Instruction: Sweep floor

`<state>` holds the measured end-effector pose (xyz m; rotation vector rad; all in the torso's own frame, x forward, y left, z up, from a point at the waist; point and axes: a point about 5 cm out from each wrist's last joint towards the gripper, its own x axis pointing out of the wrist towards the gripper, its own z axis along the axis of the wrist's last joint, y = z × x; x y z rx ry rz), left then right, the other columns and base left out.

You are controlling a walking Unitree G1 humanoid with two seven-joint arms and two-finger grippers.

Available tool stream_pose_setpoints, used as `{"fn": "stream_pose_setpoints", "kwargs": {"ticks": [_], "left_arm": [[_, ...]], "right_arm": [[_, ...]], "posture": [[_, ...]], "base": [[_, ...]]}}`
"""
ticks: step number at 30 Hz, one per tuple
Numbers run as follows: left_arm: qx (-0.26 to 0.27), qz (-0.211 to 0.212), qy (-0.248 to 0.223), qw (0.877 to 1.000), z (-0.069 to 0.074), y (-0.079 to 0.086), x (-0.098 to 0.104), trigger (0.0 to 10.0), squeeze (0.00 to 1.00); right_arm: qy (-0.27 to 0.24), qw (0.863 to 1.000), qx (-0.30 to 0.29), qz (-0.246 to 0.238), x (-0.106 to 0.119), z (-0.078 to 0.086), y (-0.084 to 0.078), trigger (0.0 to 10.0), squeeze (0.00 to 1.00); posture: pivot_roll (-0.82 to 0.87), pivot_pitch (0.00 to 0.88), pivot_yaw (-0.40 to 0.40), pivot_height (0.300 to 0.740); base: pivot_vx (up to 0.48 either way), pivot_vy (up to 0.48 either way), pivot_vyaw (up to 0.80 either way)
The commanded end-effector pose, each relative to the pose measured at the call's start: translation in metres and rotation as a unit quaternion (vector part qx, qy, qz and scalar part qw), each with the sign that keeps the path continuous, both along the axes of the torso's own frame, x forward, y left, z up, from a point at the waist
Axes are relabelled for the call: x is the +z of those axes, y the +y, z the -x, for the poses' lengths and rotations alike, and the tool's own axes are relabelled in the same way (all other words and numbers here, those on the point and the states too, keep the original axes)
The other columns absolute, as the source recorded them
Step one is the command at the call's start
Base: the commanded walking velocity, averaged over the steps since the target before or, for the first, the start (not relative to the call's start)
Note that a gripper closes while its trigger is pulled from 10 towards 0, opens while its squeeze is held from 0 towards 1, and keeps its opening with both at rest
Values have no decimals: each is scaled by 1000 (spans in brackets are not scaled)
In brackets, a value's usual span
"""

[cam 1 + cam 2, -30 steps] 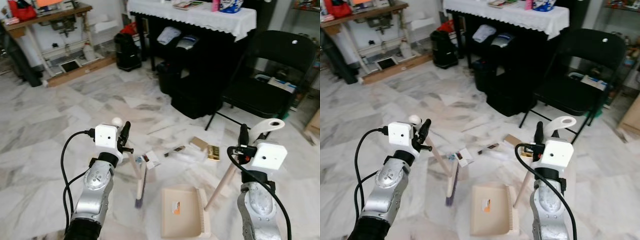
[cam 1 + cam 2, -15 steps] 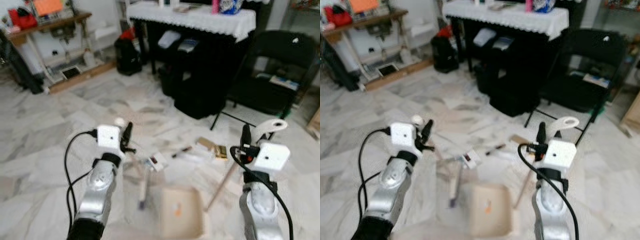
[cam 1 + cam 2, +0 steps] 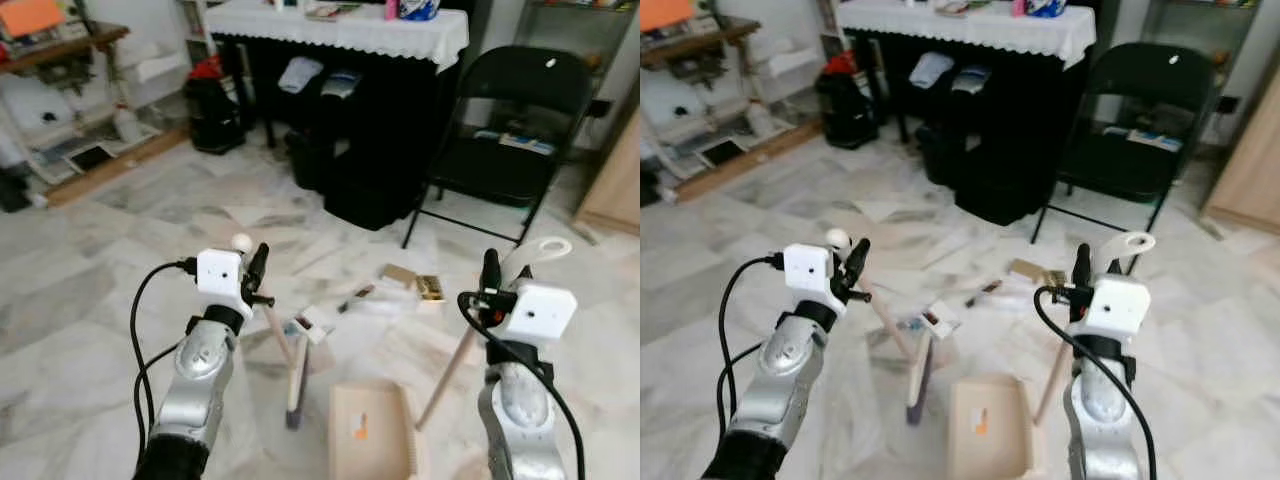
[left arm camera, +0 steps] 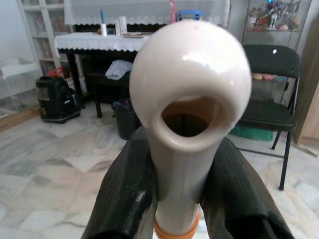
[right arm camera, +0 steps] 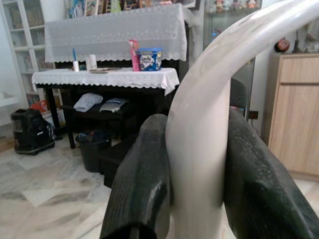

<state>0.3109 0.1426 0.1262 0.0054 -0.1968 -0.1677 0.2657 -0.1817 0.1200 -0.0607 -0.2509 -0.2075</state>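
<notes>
left gripper (image 3: pixel 256 272): your left jaws are clamped on the top of the broom handle (image 4: pixel 187 129); in the left wrist view both black fingers (image 4: pixel 127 194) press its sides just under the rounded, holed end.
broom (image 3: pixel 280 340): handle slants down from the left gripper to the head (image 3: pixel 295 385), which rests on the floor just left of the dustpan.
right gripper (image 3: pixel 491 275): your right jaws are closed on the dustpan handle (image 5: pixel 199 144); the right wrist view shows a finger (image 5: pixel 142 184) tight on each side of the curved cream grip.
dustpan (image 3: pixel 372 432): cream pan sits flat on the floor between your two arms, low in the eye views; its long handle (image 3: pixel 452 362) rises at a slant to the right gripper, looped end (image 3: pixel 540 248) sticking out above it.
litter (image 3: pixel 400 285): small boxes, a card (image 3: pixel 308 322) and a dark stick-like piece (image 3: pixel 354 296) lie scattered on the floor beyond the dustpan, between it and the chair.
floor (image 3: pixel 120 260): white-grey marble tiles.
table (image 3: pixel 340 25): dark, with a white lace cloth, at the far side; bags and black bins (image 3: pixel 352 185) underneath.
chair (image 3: pixel 505 130): black folding chair right of the table, papers behind it.
far left: low shelf (image 3: pixel 60 45) with clutter, a black vacuum cleaner beside it.
</notes>
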Motion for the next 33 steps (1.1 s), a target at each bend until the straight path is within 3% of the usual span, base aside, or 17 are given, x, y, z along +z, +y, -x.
{"fn": "stream_pose_setpoints", "kwargs": {"ticks": [1, 8, 15, 33], "left_arm": [[5, -7, -29, 1000, -2, 2, 12, 10000, 0], [5, -6, -29, 1000, -2, 2, 12, 10000, 0], [5, -6, -29, 1000, -2, 2, 12, 10000, 0], [7, -4, -30, 1000, -3, 2, 12, 10000, 0]], "right_arm": [[-35, 999, 6, -12, 13, -3, 4, 10000, 0], [-36, 999, 3, -14, 13, -3, 2, 10000, 0], [-37, 999, 6, -14, 13, -3, 3, 10000, 0], [-39, 999, 8, -14, 14, -5, 3, 10000, 0]], "posture": [[-23, 0, 84, 740], [-25, 0, 84, 740], [-24, 0, 83, 740], [-21, 0, 80, 740]], "base": [[0, 405, 0], [0, 409, 0], [0, 404, -800], [0, 395, -128]]}}
